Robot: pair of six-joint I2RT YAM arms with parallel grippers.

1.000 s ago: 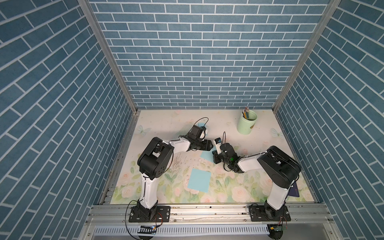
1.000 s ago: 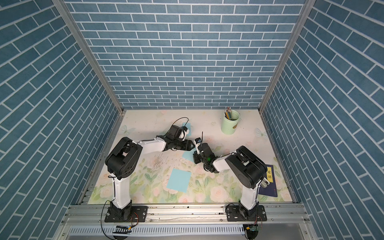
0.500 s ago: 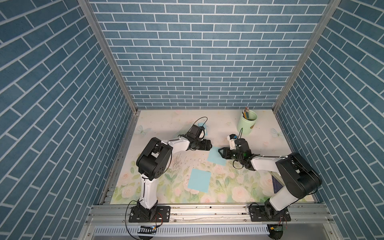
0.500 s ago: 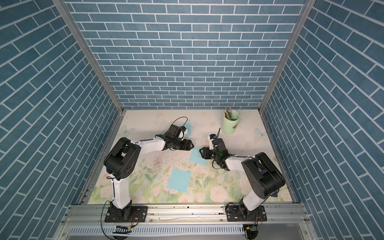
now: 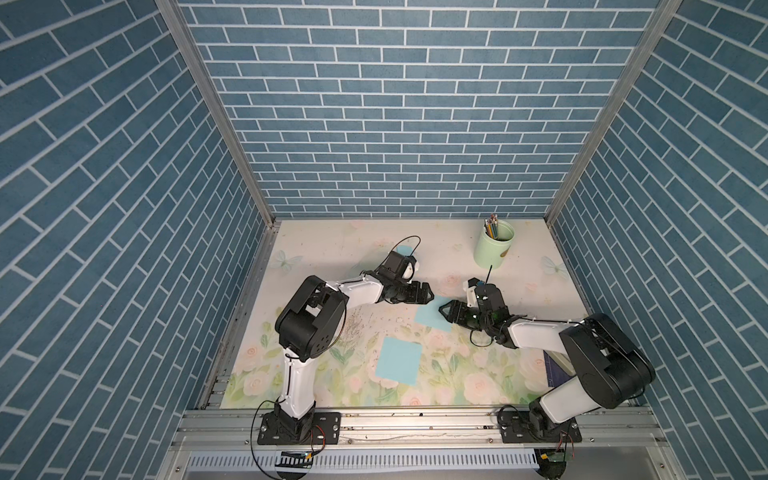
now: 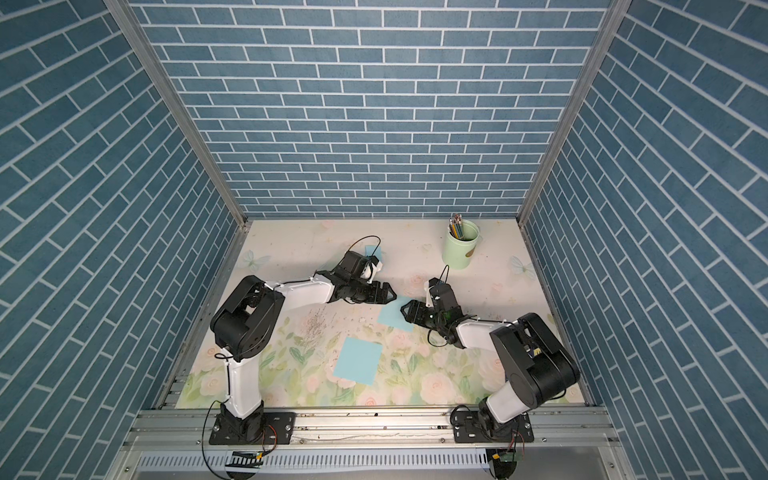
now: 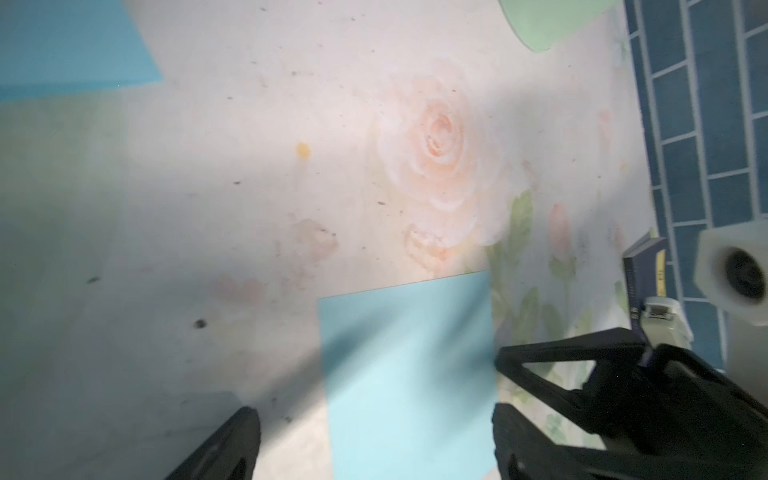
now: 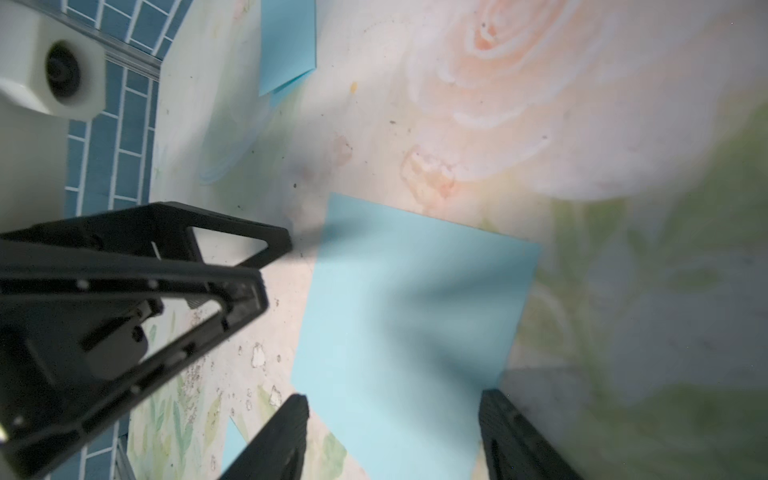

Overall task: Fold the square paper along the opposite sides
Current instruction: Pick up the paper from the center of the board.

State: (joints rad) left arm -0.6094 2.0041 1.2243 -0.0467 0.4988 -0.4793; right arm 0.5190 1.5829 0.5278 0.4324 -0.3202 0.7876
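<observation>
A light-blue rectangular paper [image 5: 432, 319] [image 6: 392, 318] lies flat on the floral mat between my two grippers. My left gripper [image 5: 424, 291] [image 6: 388, 293] hovers at its far-left edge, open and holding nothing. In the left wrist view the paper [image 7: 409, 374] lies between the spread fingers [image 7: 232, 444]. My right gripper [image 5: 445, 311] [image 6: 405, 311] sits at the paper's right edge, also open. In the right wrist view the paper [image 8: 415, 311] reaches in between its fingers [image 8: 511, 432]. A larger square light-blue paper [image 5: 399, 360] [image 6: 358, 359] lies flat nearer the front.
A green cup of pencils [image 5: 494, 249] [image 6: 461, 249] stands at the back right. Another blue paper [image 5: 401, 249] [image 8: 286, 41] lies behind the left wrist. A dark book [image 5: 555, 365] [image 7: 644, 270] lies under the right arm's elbow. Brick walls close in the mat.
My right gripper has gone from shut to open and drawn back a little to the paper's right edge. The left gripper has opened wider, staying in place.
</observation>
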